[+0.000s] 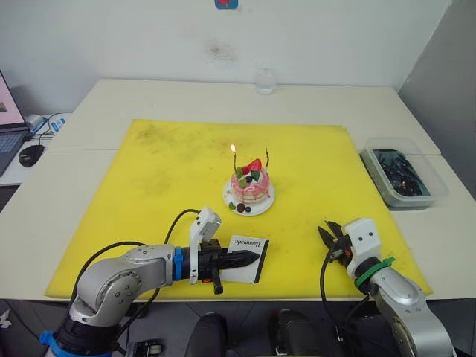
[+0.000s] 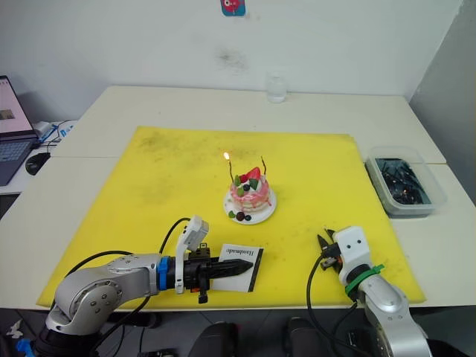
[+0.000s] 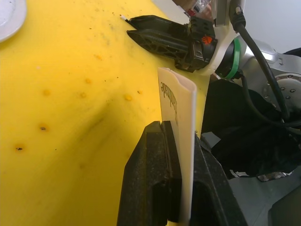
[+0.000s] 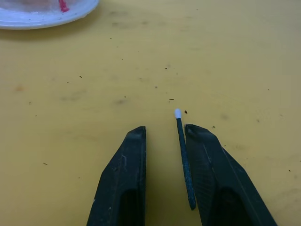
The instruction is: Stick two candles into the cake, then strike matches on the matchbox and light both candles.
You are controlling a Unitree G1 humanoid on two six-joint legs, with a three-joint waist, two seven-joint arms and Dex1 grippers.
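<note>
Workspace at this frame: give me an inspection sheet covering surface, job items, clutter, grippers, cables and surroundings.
Surface: yellow mat on a pale table, speckled with small dark marks.
Job items: cake on its plate with two candles; the robot's-left candle is lit, the right candle shows no flame. Matchbox in the left gripper. Match with a white tip lies between the right gripper's fingers.
Clutter: clear bin of dark items.
Grippers: left gripper shut on the matchbox; right gripper open.
Cables: black cables on both arms.
Surroundings: laptop, mouse, glass.
</note>
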